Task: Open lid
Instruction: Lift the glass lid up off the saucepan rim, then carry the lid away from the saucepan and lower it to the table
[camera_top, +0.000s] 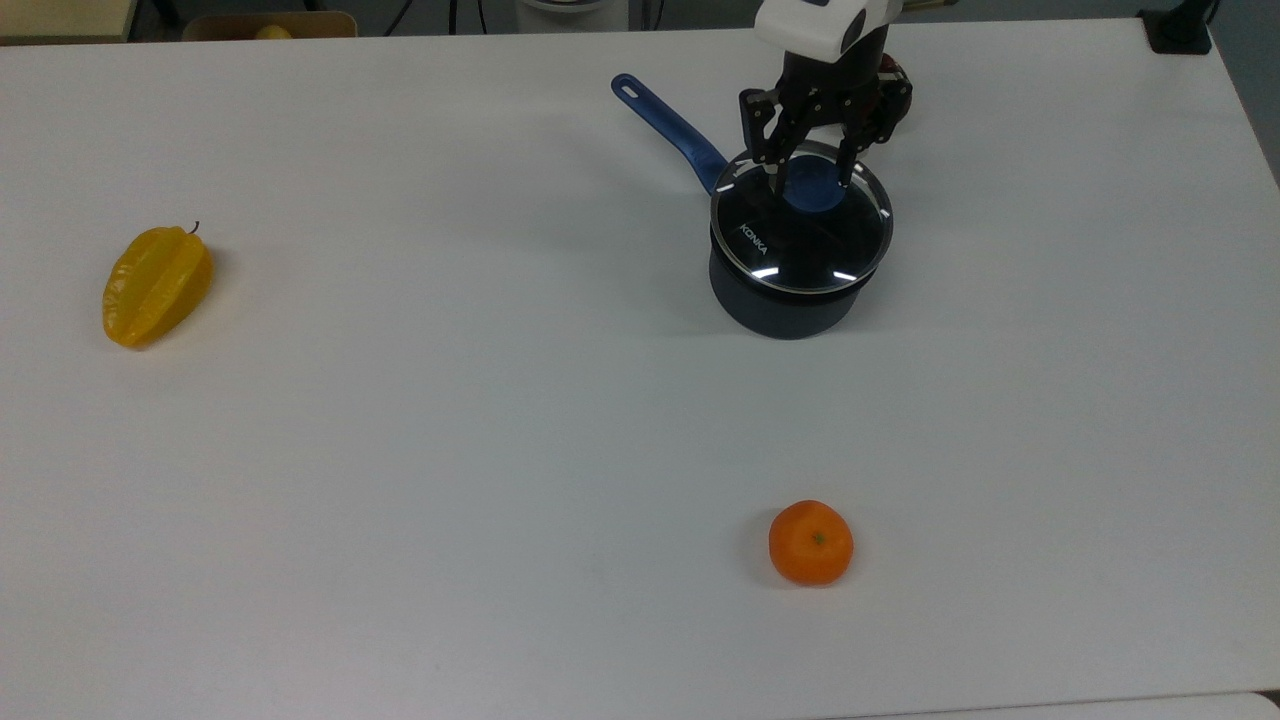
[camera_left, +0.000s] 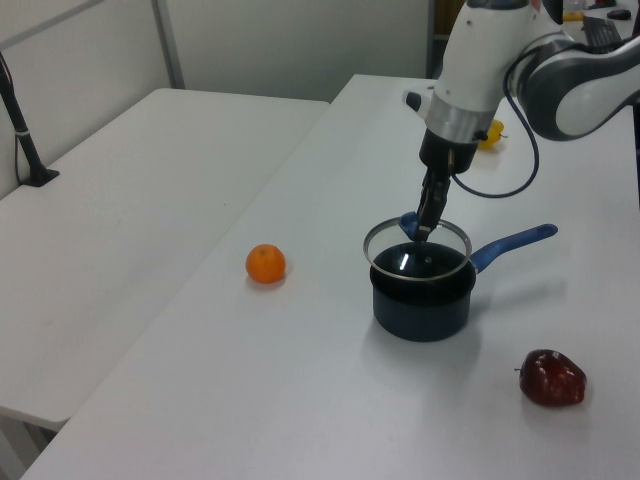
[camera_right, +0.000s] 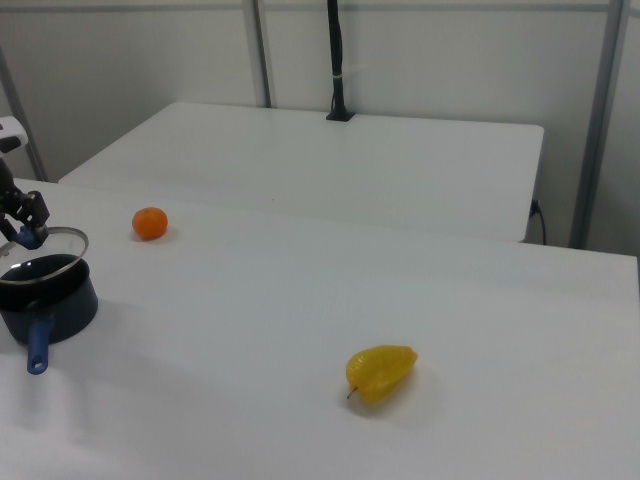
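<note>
The round glass lid (camera_top: 800, 240) (camera_left: 382, 240) (camera_right: 62, 243) with a metal rim hangs a little above the dark saucepan (camera_top: 785, 300) (camera_left: 422, 300) (camera_right: 45, 300), level with its rim. My gripper (camera_top: 810, 182) (camera_left: 420, 228) (camera_right: 22, 235) comes down from above and is shut on the lid's blue knob (camera_top: 812, 193) (camera_left: 409, 224). The saucepan's blue handle (camera_top: 668, 130) (camera_left: 510, 245) (camera_right: 38, 345) points to the top view's upper left.
An orange (camera_top: 811, 541) (camera_left: 265, 263) (camera_right: 149, 222) lies near the white table's (camera_top: 400, 450) front edge in the top view. A yellow starfruit (camera_top: 155, 285) (camera_right: 380, 370) sits at the top view's far left. A dark red apple (camera_top: 895, 85) (camera_left: 550, 377) lies behind the arm.
</note>
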